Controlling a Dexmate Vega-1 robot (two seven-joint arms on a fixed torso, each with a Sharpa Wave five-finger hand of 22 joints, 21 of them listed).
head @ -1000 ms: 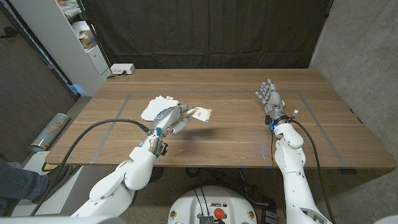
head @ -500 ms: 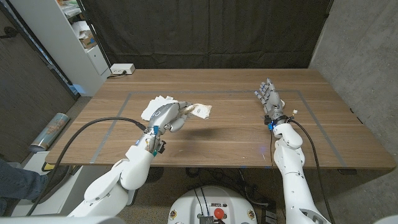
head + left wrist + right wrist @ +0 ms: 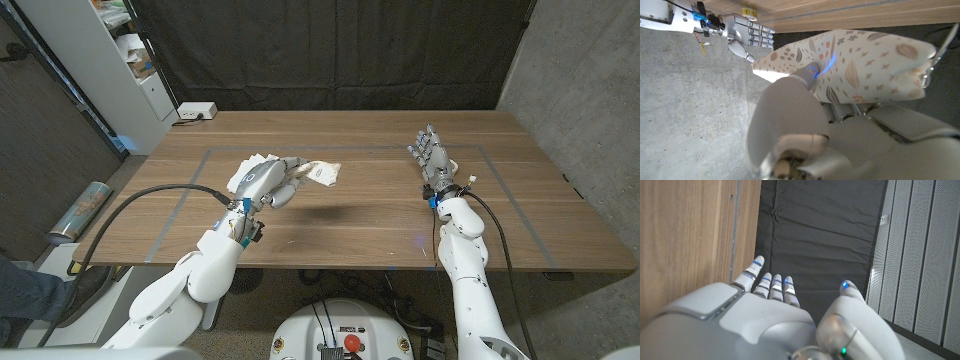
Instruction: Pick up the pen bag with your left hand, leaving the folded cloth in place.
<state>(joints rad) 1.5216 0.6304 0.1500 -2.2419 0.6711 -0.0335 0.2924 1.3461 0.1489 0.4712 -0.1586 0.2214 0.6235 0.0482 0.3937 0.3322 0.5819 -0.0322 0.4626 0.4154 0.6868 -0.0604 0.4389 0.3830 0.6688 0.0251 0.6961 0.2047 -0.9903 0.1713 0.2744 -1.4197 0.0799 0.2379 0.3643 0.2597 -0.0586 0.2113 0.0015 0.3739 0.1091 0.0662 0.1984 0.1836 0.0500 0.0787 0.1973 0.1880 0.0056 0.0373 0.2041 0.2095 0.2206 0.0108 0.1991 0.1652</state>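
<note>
My left hand grips the pen bag, a cream pouch with a brown leaf print, and holds it lifted above the table; its shadow falls on the wood below. In the left wrist view the pen bag sits in the fingers of my left hand. The folded white cloth lies on the table just behind and left of that hand. My right hand stands at the table's right, fingers apart and holding nothing; the same right hand appears in the left wrist view, and my right hand also shows from behind.
A grey taped rectangle marks the wooden table. A small white box sits at the far left corner. A shelf unit stands off the table's left, and a dark curtain hangs behind.
My left hand has raised the pen bag higher; its shadow on the table has separated further. The cloth and my right hand stayed put.
</note>
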